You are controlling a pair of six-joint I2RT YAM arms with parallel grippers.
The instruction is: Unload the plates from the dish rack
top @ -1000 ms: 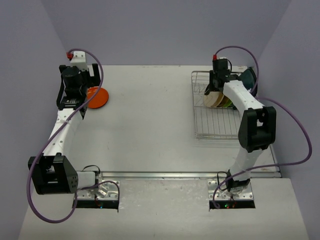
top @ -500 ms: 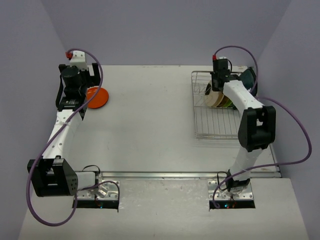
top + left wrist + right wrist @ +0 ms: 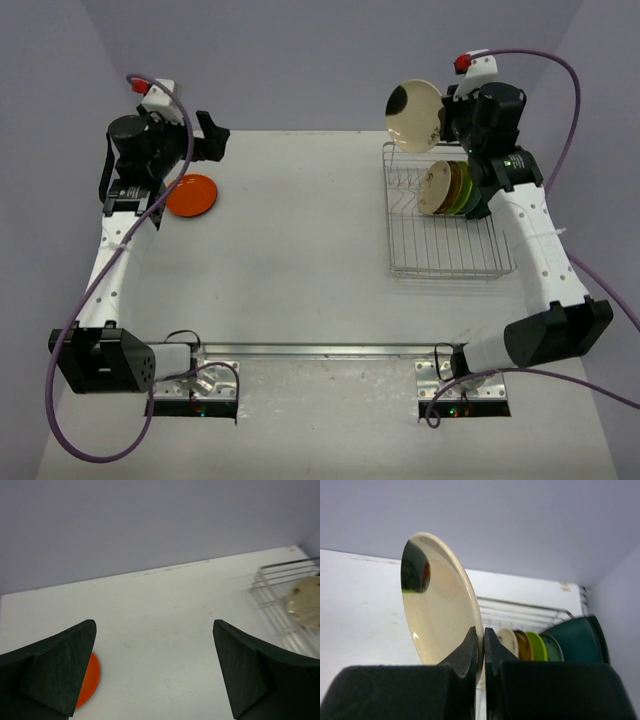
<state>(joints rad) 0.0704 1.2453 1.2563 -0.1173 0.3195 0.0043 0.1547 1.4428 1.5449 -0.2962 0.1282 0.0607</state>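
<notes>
Dish rack (image 3: 440,245) of silver wire, rectangular, sits at the far right of the white counter (image 3: 300,260). At its far end a dark-teal rounded-square plate (image 3: 575,640) stands on edge, with a row of small round plates (image 3: 450,188) in cream, yellow and green upright just beside it. A cream round plate (image 3: 414,116) hangs in the air above the rack's far left corner, its rim clamped in the right hand (image 3: 483,635). An orange round plate (image 3: 192,194) lies flat at far left, near the left hand (image 3: 154,625), whose fingers are spread wide and hold nothing.
</notes>
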